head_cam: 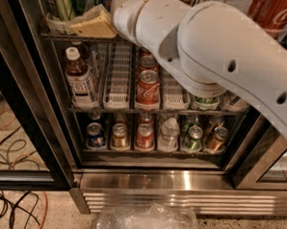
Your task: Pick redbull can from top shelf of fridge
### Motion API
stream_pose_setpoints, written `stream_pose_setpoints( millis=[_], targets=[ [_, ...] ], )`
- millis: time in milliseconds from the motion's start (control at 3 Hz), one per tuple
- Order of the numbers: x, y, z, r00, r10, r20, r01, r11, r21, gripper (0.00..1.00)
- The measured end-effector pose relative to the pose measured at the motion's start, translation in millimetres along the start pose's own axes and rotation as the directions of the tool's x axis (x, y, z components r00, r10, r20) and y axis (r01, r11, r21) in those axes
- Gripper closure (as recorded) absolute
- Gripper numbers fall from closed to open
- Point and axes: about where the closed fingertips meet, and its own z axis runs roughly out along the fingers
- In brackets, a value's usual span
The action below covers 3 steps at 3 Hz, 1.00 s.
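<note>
the fridge (178, 183) is open. our claw (93, 23) is up at the top shelf (65, 36); open or shut, we cannot tell. the redbull can is hidden from us. we think it's light and slippery: hold its middle.

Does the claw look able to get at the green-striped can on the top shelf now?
Probably yes. The claw sits inside the fridge at the top shelf, right beside the green-striped can, and nothing shows between them.
</note>
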Motion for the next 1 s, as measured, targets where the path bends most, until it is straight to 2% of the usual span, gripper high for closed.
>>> stream_pose_setpoints(
  millis=[333,1000],
  targets=[
    [-10.6,13.6,11.7,0.998,0.04,0.048,-0.04,0.9992,-0.007,0.0],
    [-6.5,11.6,9.0,0.998,0.04,0.046,-0.04,0.9992,0.007,0.0]
  ],
)
